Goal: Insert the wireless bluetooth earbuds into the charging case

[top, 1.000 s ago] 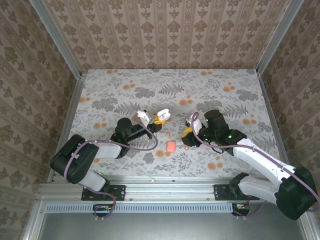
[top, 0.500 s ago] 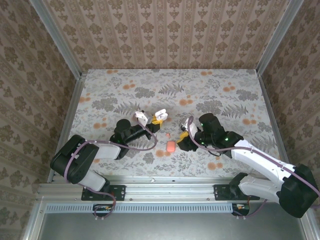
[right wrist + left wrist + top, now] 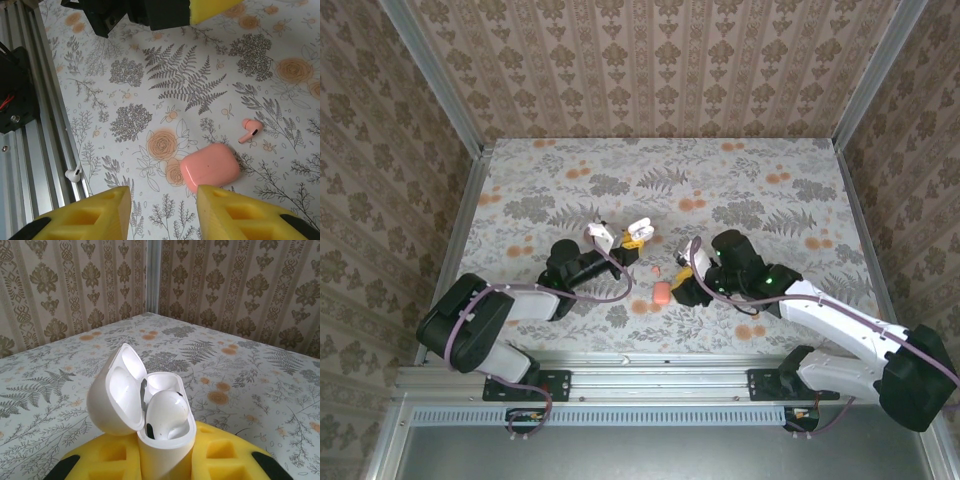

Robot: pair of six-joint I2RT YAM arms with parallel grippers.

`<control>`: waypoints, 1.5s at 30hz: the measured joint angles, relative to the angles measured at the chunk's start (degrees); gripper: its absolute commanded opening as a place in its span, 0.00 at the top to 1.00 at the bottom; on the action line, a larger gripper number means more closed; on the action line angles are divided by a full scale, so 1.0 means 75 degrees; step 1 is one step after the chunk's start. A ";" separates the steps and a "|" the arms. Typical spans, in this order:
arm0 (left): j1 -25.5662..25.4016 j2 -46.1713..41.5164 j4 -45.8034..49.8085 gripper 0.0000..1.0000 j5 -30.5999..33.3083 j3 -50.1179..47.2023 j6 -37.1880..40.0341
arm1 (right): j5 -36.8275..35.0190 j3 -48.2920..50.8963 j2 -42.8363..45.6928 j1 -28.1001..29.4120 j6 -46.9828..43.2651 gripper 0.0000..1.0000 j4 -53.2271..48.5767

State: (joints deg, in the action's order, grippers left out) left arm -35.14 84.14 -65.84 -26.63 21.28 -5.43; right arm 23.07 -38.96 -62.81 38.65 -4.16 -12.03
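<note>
Currently the left hand (image 3: pixel 165 462) is clamped on the base of the white case (image 3: pixel 165 432), holding it upright w/ its lid (image 3: pixel 116 390) swung back, prob. so the sockets face up and the other arm can drop a bud in. One seated white bud (image 3: pixel 167 414) fills the front socket; the socket behind it looks vacant, though it's partly hidden. Seen from above, that case is held beyond the pink case (image 3: pixel 210 167) and a little to its left, raised off the bench (image 3: pixel 165 80). The right hand (image 3: pixel 162 202) hangs just beside the pink case on its right, fingers (image 3: pixel 85 215) spread w/ nothing btwn them and angled down at the bench; I'd judge it's lining up for a pick. The pink case lies flat and closed, so it'd need opening before its own buds go in. A pink bud (image 3: pixel 250 131) lies loose just beyond the pink case, near but not touching, roughly btwn it and the white case. A loose white bud (image 3: pixel 74 175) is well apart from the pink case, at the lip of the metal rail (image 3: pixel 30 150) along the bench's near edge, i.e. awkward, since the rail may crowd one finger. With the white case open and waiting, that bud seems the likelier next target; task looks partway at best.
</note>
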 measured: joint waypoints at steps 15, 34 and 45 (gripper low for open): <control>0.0000 -0.1035 0.1338 0.96 0.0632 -0.0230 -0.0213 | -0.0924 -0.0385 -0.0428 0.1145 0.2757 0.62 -0.0277; 0.0458 -0.2958 0.4747 0.97 0.2095 -0.0685 -0.0679 | -0.2092 -0.2760 -0.3984 0.4089 0.8769 0.69 -0.2022; 0.0991 -0.3628 0.5639 0.97 0.2194 -0.0839 -0.0947 | -0.2326 -0.3768 -0.5587 0.4843 0.9844 0.69 -0.2486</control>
State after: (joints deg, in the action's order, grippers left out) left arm -27.70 56.93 -23.55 -10.17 14.98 -12.53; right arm 5.63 -67.22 -104.71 74.98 69.67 -30.68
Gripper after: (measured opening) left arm 0.195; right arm 0.312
